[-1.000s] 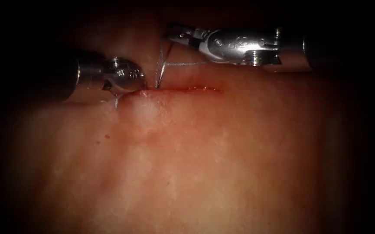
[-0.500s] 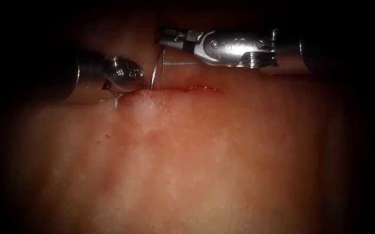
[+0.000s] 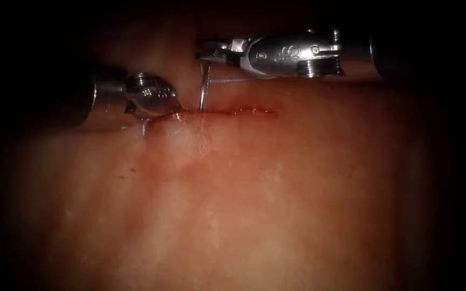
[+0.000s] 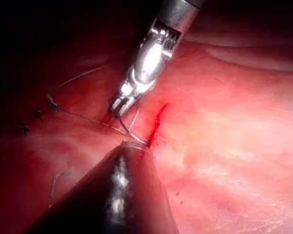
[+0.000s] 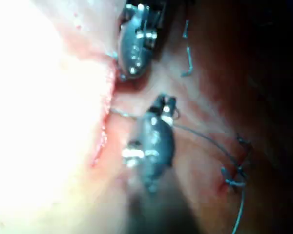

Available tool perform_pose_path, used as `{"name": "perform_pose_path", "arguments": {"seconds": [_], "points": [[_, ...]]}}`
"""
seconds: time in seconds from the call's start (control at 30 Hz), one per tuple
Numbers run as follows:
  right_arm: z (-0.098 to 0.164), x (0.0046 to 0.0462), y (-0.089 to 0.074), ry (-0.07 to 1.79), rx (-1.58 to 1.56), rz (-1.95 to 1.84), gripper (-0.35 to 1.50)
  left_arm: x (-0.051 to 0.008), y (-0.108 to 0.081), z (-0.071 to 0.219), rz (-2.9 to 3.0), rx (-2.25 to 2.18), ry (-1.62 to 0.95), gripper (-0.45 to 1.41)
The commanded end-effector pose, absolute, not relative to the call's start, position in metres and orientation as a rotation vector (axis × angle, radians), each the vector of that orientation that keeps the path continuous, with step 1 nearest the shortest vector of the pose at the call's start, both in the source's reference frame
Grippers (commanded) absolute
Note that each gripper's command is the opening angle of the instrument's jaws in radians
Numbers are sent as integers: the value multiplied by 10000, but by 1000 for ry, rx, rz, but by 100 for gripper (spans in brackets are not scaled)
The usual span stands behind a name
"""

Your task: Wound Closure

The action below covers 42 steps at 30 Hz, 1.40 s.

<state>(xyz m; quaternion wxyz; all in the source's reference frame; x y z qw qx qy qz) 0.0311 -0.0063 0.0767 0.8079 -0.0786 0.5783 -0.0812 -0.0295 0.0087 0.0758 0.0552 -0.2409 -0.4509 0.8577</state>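
1. My right hand point(image 3: 207, 49) is closed on the top of the needle point(image 3: 203, 91); the needle stands upright, its lower end at the cut point(image 3: 227, 112), and how deep it goes in is hidden.
2. My left hand point(image 3: 154, 99) presses the tissue point(image 3: 254, 199) at the cut's left end; I cannot tell its grip.
3. Thread point(image 3: 227, 80) runs faintly under my right hand.

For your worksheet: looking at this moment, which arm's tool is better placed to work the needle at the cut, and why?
Probably the right. The right tool is shut on the needle at its upper end, with the point standing down at the cut. The left tool presses the tissue beside the cut's left end.
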Motion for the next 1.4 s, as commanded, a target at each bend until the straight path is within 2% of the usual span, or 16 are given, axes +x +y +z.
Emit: {"name": "perform_pose_path", "arguments": {"seconds": [0.03, 0.83, 1.1, 1.4], "points": [[770, 319, -58, 1237, -177, -178, -35, -300, 91, 764, 2606, -735, -1365, -11], [762, 324, -63, 1294, -10, -118, -35, -299, 94, 768, 2609, -742, -1353, -11], [765, 325, -61, 1262, 24, -118, -35, -299, 94, 768, 2609, -742, -1348, -11], [780, 337, -43, 1225, 185, 59, -35, -299, 91, 769, 2610, -741, -1346, -11]]}}
